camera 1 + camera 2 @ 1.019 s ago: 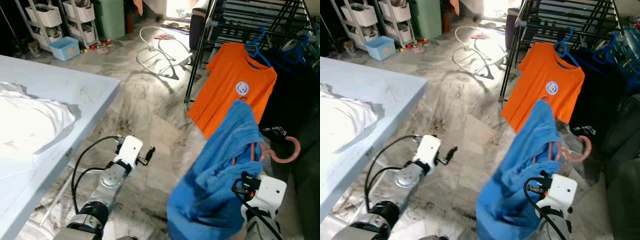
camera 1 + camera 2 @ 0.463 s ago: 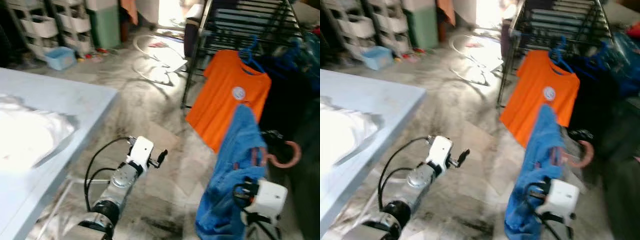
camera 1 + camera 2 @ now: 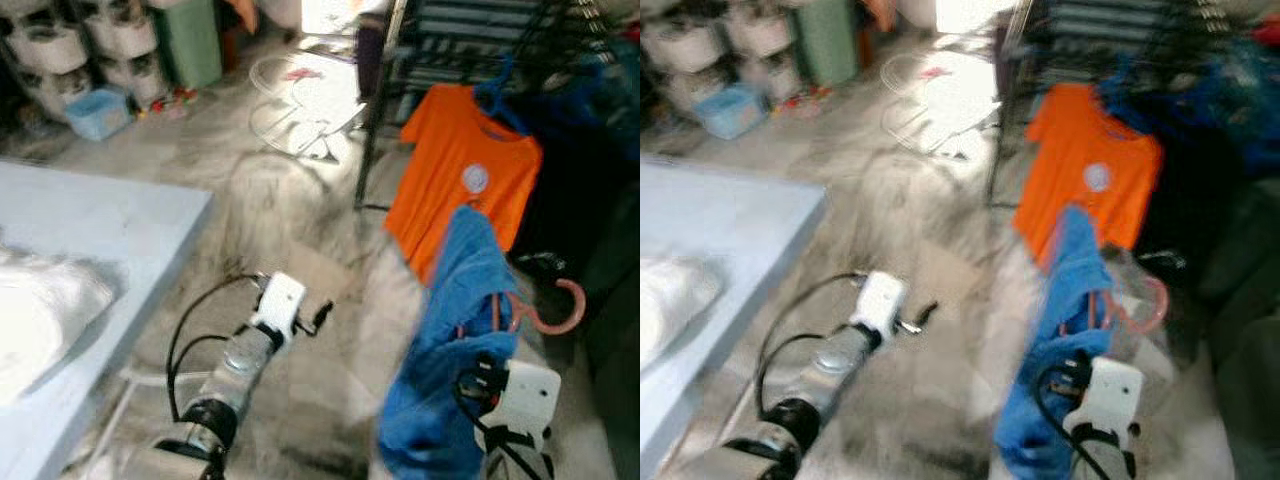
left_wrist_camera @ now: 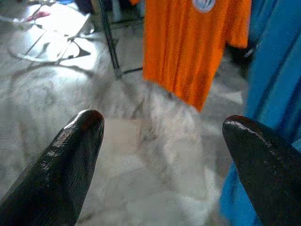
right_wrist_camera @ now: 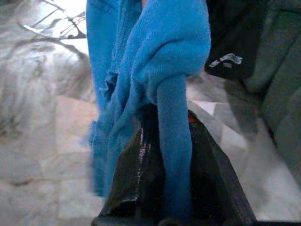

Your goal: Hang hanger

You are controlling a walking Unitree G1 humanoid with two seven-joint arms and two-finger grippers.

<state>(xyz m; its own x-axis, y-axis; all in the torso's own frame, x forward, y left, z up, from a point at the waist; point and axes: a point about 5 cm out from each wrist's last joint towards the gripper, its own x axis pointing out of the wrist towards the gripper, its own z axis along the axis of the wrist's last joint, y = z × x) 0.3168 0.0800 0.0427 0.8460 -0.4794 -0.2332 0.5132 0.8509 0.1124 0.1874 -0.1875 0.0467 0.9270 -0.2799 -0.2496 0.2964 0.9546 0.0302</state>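
Fingers [image 5: 141, 179] of right gripper [image 5: 164, 188] clamp the blue garment [image 3: 450, 330] and its hanger [image 3: 545, 310].

We see a grey marbled stone floor [image 3: 300, 210], streaked dark in places, with bright light pooling at its far end. A pale blue bench [image 3: 90, 225] stands at left. Behind it are white storage racks [image 3: 60, 50], a light blue bin [image 3: 98, 110] and a green cabinet [image 3: 190, 40]. A dark metal rack [image 3: 470, 50] rises at right.
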